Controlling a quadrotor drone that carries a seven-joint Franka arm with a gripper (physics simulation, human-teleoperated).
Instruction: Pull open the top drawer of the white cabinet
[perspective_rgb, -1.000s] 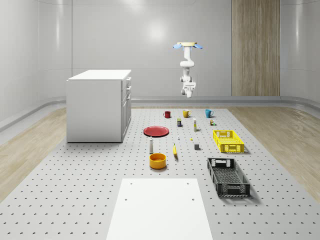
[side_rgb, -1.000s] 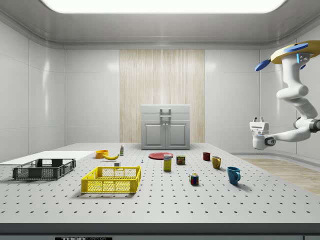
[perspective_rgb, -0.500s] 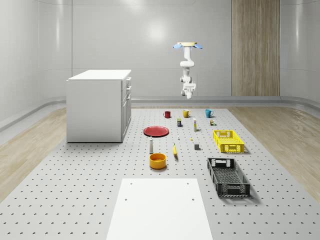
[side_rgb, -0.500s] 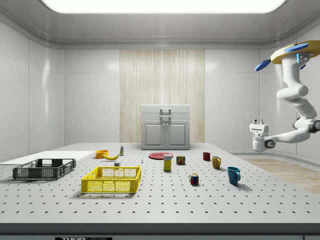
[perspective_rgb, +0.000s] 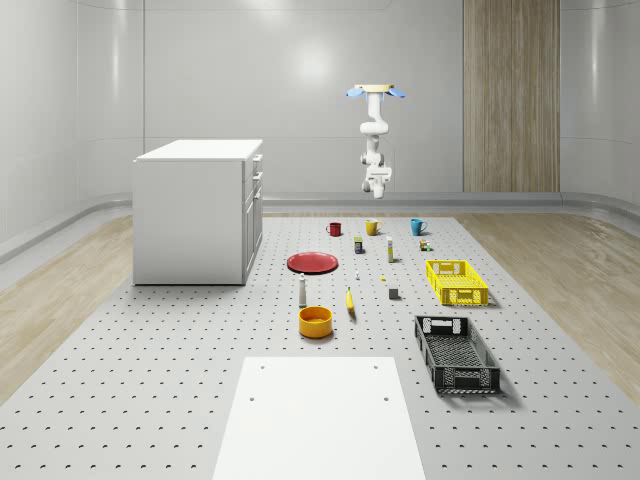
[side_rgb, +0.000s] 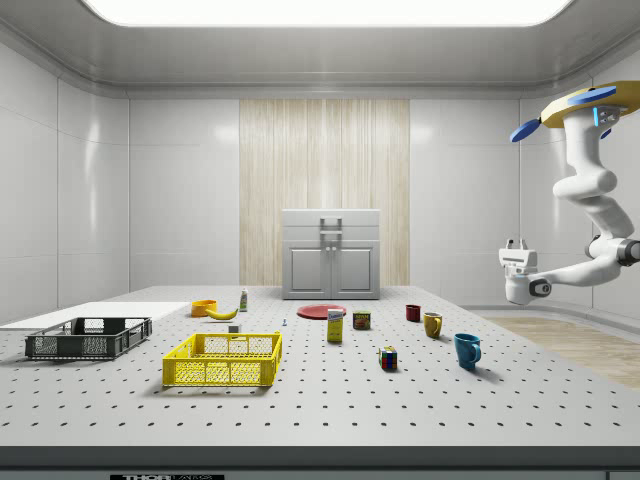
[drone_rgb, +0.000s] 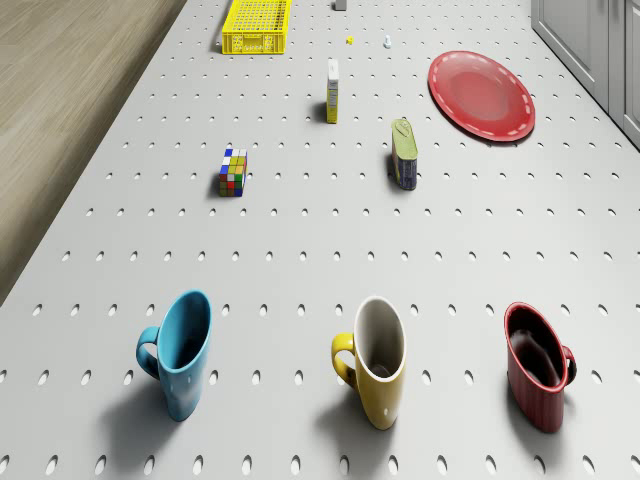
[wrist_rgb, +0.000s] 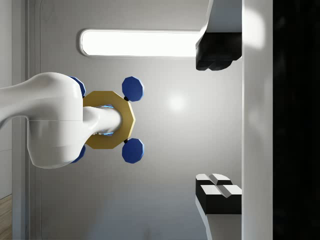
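Pegboard floor (perspective_rgb: 150, 380), pale curved walls (perspective_rgb: 250, 70)

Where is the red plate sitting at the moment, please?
In the whole-scene view, the red plate lies on the table just right of the white cabinet, with the red mug beyond it.

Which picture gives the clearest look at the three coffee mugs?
The drone view: the blue mug, yellow mug and red mug sit close below the hovering drone, their openings visible. The whole-scene and side views show them as small, distant shapes.
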